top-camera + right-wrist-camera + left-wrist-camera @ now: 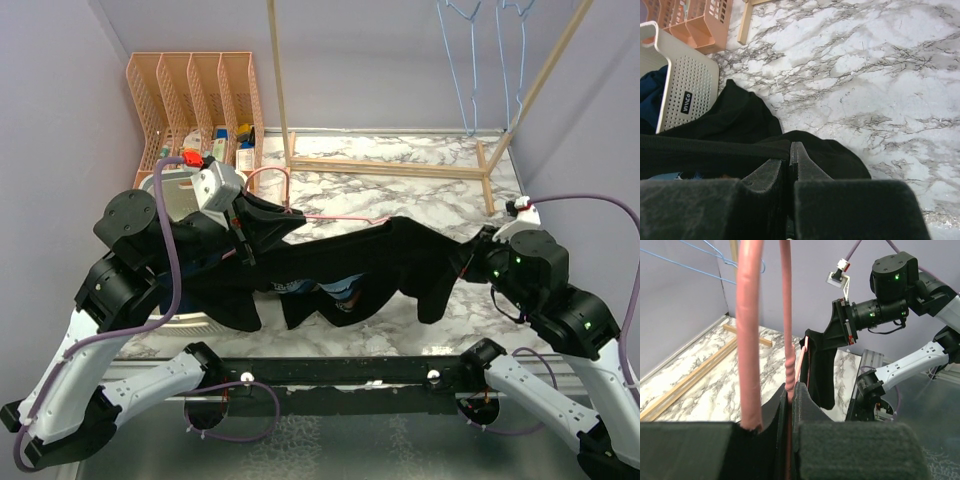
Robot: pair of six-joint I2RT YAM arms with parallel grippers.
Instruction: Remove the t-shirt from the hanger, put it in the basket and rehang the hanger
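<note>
T-shirt (380, 255), black, hung stretched above the marble table (400, 170) between the arms, the left gripper (790, 395) clamping the pink hanger (786, 315) at left, the right gripper (790, 152) pinching the fabric at right.

The left arm (120, 285) and right arm (565, 310) are bent at the elbow and lean inward, wrists turned toward each other. The left gripper (240, 235) is pinched tight — so is the right gripper (463, 262), well apart from it.
</note>
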